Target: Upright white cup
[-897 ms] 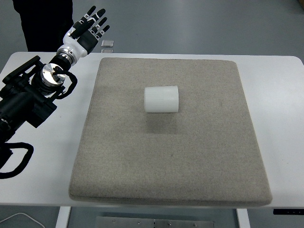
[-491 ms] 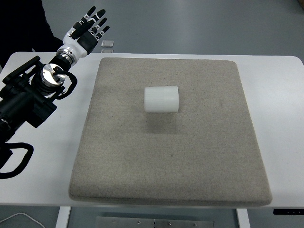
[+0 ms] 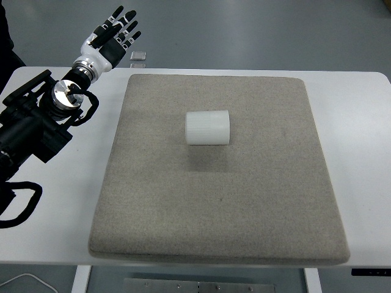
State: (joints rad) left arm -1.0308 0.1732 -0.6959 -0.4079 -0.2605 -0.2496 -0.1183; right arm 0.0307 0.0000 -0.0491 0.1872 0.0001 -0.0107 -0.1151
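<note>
A white ribbed cup (image 3: 208, 127) lies on its side near the middle of the grey felt mat (image 3: 220, 201), its axis running left to right. My left hand (image 3: 113, 35) is raised above the table's far left corner, well away from the cup, with its fingers spread and holding nothing. The left arm's black body lies along the table's left edge. The right arm is out of view.
A small flat grey object (image 3: 138, 56) lies at the far table edge beside the left hand. A dark-clothed person (image 3: 7, 36) shows at the top left corner. White table surface (image 3: 360, 159) surrounds the mat on both sides.
The dark-clothed person at the top left has stepped leftward, almost out of the picture. The cup and my left hand stay where they were.
</note>
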